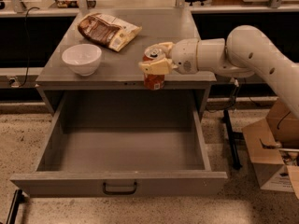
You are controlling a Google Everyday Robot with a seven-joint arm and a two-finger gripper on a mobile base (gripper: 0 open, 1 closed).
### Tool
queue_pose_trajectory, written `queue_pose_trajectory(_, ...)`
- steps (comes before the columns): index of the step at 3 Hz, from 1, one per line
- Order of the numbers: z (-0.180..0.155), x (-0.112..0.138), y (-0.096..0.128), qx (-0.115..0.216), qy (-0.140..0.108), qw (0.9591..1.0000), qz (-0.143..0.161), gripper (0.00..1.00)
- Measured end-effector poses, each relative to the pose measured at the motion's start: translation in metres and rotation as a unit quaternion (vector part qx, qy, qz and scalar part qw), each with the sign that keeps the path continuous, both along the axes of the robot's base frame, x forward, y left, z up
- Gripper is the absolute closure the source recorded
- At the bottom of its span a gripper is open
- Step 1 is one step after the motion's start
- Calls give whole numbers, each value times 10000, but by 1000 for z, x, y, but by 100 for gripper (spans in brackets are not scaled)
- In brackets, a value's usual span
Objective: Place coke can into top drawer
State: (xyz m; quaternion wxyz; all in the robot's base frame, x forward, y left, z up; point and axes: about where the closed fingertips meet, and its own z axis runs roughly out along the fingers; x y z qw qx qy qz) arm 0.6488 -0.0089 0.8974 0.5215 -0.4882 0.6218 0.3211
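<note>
Tool (155,58) clamped on coke can (153,81) at counter (182,29) edge above open top drawer (70,183); lettering unreadable.

1. Single view, set high in front of the cabinet (187,34), tilted down, facing the open top drawer (70,183) head-on.
2. Mid range: whole drawer, cabinet top and a strip of floor (233,209) in frame.
3. Gripper (155,59) sits upper centre, clamped on the coke can (153,80); arm (252,50) at frame right.

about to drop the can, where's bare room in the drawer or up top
The top drawer floor is bare wall to wall. Up top, the gripper, holding the coke can, sits at the front edge; bowl and snack bag crowd the left; bare behind the gripper.
</note>
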Motion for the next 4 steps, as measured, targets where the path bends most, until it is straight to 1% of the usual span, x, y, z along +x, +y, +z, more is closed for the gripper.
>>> queue_pose_trajectory(1,0,0,0,0,0,10000,0,100)
queue_pose_trajectory(2,-1,-6,6,319,94,9992,221,100)
queue_pose_trajectory(3,0,-6,6,319,94,9992,221,100)
queue_pose_trajectory(4,-12,-42,7,575,433,9960,520,100)
